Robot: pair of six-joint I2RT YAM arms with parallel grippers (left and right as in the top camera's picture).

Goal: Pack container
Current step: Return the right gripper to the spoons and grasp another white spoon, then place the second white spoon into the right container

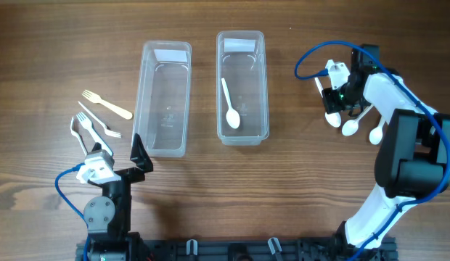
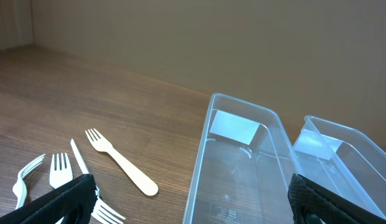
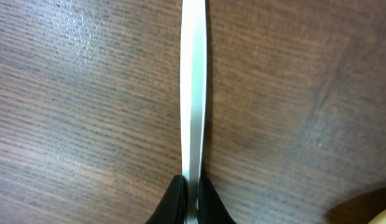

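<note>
Two clear plastic containers stand side by side: the left one (image 1: pixel 165 98) is empty, the right one (image 1: pixel 242 85) holds one white spoon (image 1: pixel 231 105). Several forks (image 1: pixel 101 116) lie left of the left container, also in the left wrist view (image 2: pixel 121 163). My left gripper (image 1: pixel 120 156) is open and empty, near the left container's (image 2: pixel 243 168) front end. My right gripper (image 1: pixel 335 98) is shut on a white spoon's handle (image 3: pixel 193 93) over the wood at the right. More white spoons (image 1: pixel 352 125) lie beside it.
The right container also shows in the left wrist view (image 2: pixel 342 162). Blue cables run along both arms. The wooden table (image 1: pixel 297 181) extends all around.
</note>
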